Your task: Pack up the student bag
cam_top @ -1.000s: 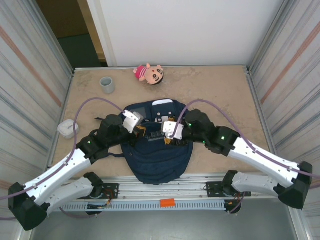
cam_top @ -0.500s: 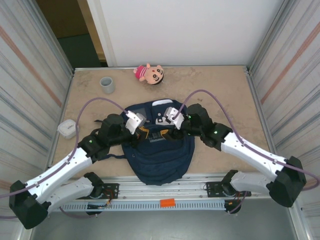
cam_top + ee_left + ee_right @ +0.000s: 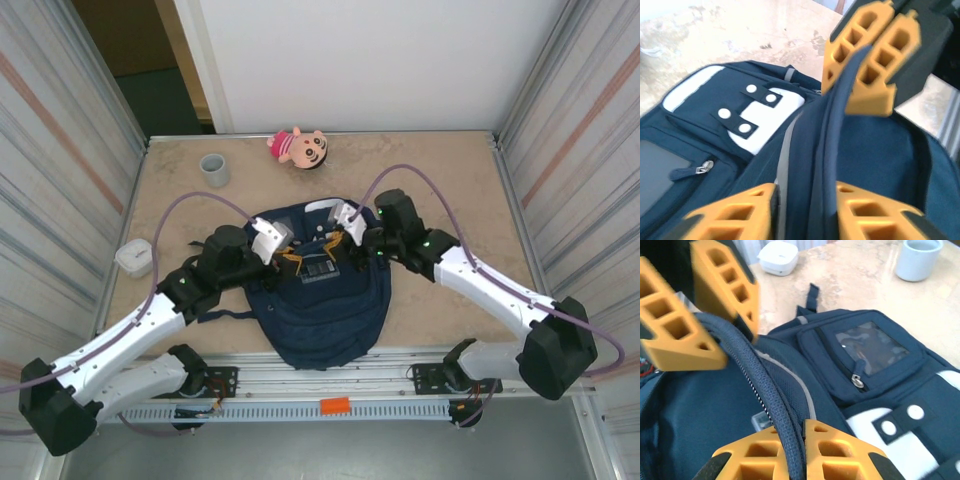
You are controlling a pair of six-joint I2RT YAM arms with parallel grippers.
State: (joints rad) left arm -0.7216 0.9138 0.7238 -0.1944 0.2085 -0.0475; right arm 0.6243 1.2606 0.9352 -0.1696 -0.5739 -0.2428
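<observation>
Navy fabric takes up the middle of the table (image 3: 450, 200): the backpack (image 3: 320, 320) lies flat, reaching from the centre toward 6 o'clock. Its bottom end is near the arms' bases and its white-patched front pockets point to 12 o'clock.

Both arms reach in over its upper half. The left gripper (image 3: 288, 256) comes in from 8 o'clock and the right gripper (image 3: 333, 240) from 4 o'clock. They are close together over the zip opening.

In the right wrist view, the right gripper's orange fingers (image 3: 840, 452) are pressed together on the dark corded zip rim, pinching it. The rim runs up from there to the left gripper's fingers. In the left wrist view, the left gripper's fingers (image 3: 732, 212) stand apart, one on each side of the rim. The fold of fabric passes between them without being squeezed flat.

Past the rim, the white buckle patch (image 3: 765, 117) with its snap tabs shows on the front of the backpack. A pocket with a clear window (image 3: 870, 347) and a metal zip pull (image 3: 856, 380) sits beside it.

A pink plush doll (image 3: 298, 147) lies at the table's 12 o'clock edge. A grey cup (image 3: 214, 170) stands at about 11 o'clock. A small white box (image 3: 135, 257) sits at 9 o'clock. All three are well apart from the backpack.
</observation>
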